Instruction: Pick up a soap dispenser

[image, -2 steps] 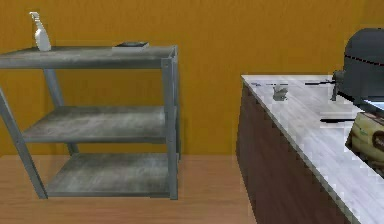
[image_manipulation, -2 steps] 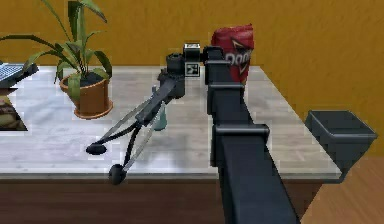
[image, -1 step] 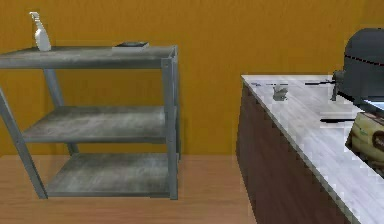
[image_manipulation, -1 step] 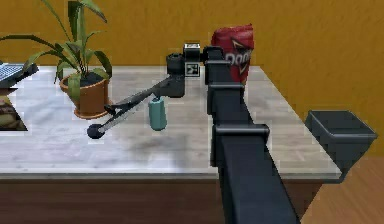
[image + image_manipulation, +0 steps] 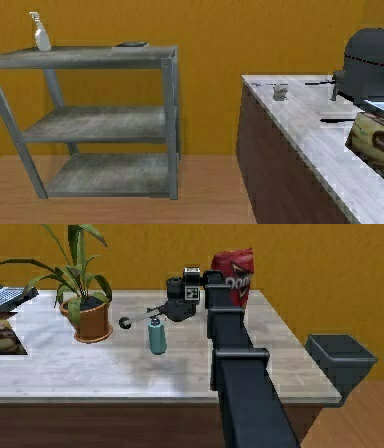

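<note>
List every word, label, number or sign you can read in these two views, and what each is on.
Nothing reads as words or numbers.
On the red bag: white print, not legible.
On the white squares at the arm's end: black marks, a pattern, no letters.
On the teal soap dispenser and the white bottle: no label seen.

1. The arm [image 5: 238,374] rises from the near edge, right of middle, and stretches straight toward the far side.
2. The tool [image 5: 155,315] sits at its far end, pointing left.
</note>
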Robot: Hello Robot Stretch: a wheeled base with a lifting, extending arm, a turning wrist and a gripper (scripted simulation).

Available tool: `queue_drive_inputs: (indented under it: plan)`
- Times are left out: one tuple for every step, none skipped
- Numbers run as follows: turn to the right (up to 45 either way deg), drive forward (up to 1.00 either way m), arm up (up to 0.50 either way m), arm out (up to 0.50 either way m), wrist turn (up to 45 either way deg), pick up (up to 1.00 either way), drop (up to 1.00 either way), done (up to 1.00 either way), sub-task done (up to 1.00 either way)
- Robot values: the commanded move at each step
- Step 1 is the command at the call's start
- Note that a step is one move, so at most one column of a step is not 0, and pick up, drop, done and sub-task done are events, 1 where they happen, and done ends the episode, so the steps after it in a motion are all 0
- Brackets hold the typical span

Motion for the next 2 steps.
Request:
queue_drive_inputs:
  plan:
    - [0.0,0.0,0.0,0.0,15.0,0.0,0.0,0.0,0.0]
    - [0.0,0.0,0.0,0.0,0.0,1.0,0.0,0.0,0.0]
